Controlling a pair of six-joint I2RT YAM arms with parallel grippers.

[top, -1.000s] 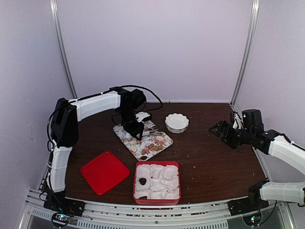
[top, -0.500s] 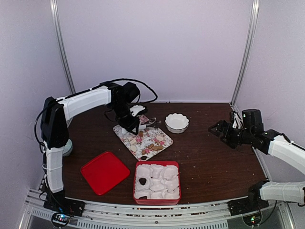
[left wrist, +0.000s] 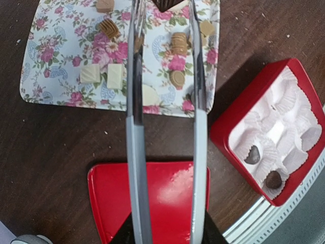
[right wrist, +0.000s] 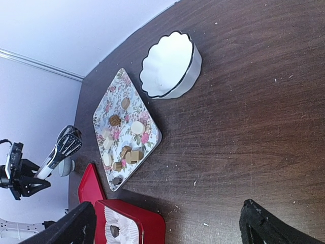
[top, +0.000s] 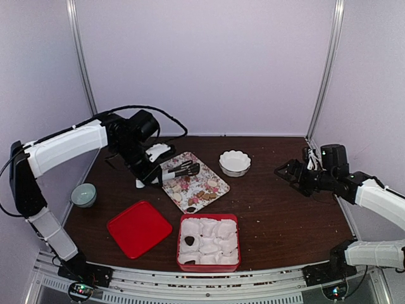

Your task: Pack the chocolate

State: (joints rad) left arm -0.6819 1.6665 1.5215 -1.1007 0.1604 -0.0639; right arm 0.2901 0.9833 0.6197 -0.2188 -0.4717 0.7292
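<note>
Chocolates [left wrist: 179,43] dot floral tray [left wrist: 51,46], two in red box [left wrist: 219,131]; left claw [top: 149,176] grips tongs [left wrist: 133,152], right claw [top: 283,172] gapes.

Stretched far out on its side, the left gripper [top: 150,173] has its jaws pinched on tongs [left wrist: 135,152], while the right gripper [top: 288,172] hangs with jaws spread wide.

Tongs [left wrist: 137,152] reach over the flowered tray [left wrist: 56,56] of chocolate [left wrist: 179,43].

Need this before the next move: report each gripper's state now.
Left gripper: closed on the grey-handled metal tongs.
Right gripper: open, holding nothing.
</note>
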